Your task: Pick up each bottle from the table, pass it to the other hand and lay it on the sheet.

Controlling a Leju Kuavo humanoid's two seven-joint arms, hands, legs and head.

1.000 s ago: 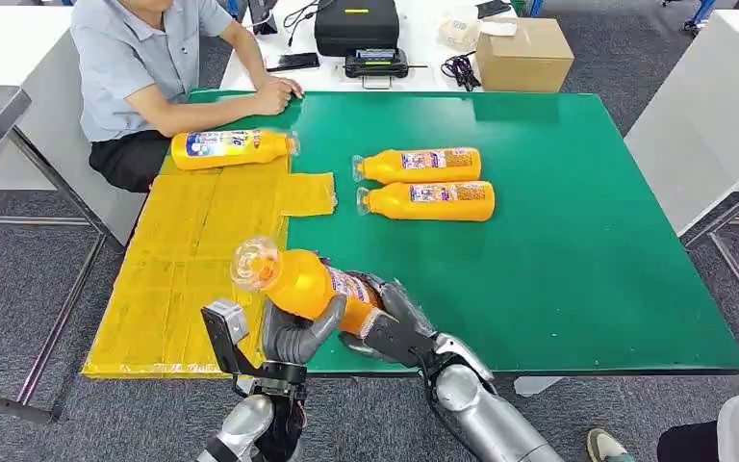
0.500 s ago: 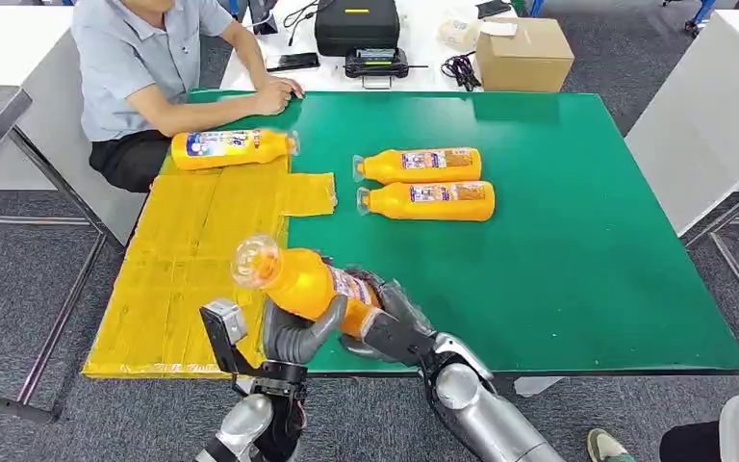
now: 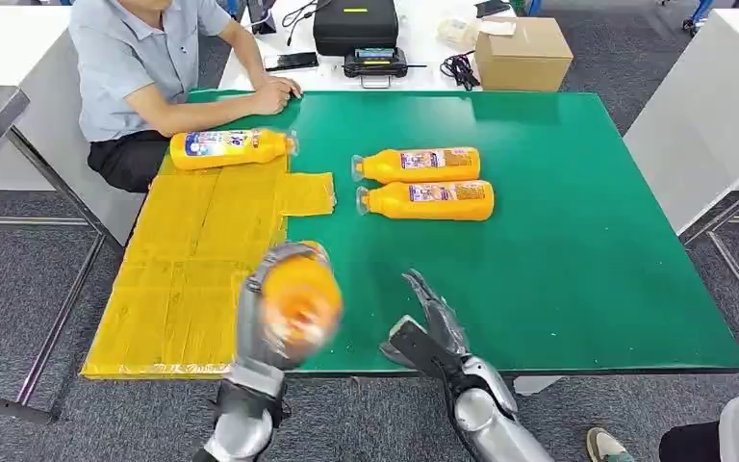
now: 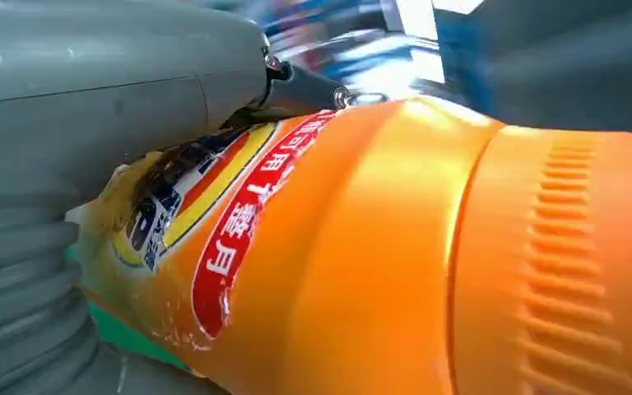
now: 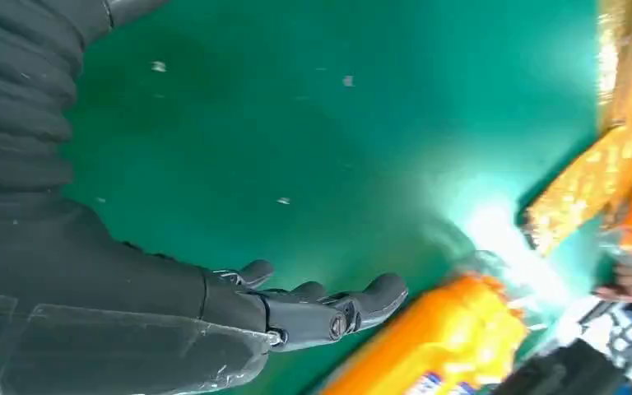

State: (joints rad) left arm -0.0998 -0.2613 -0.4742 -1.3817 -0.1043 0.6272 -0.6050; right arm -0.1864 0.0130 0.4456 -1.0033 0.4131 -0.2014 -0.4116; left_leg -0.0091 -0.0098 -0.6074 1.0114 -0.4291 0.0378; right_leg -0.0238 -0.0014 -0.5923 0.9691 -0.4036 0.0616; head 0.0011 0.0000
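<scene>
Head view: your left hand (image 3: 284, 308) grips the bottle (image 3: 298, 310) above the table's (image 3: 577, 241) near edge, its end toward the camera; the yellow sheet (image 3: 192, 250) lies just to its left. Your right hand (image 3: 433, 322) hangs empty, fingers spread.

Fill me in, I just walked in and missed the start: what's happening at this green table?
The robot is moving orange bottles onto the yellow sheet. Its left hand grips one bottle near the table's front edge, while its right hand is open and empty beside it. One bottle already lies on the sheet's far end, and two more bottles wait on the green table. A seated person rests a hand at the far corner.
</scene>
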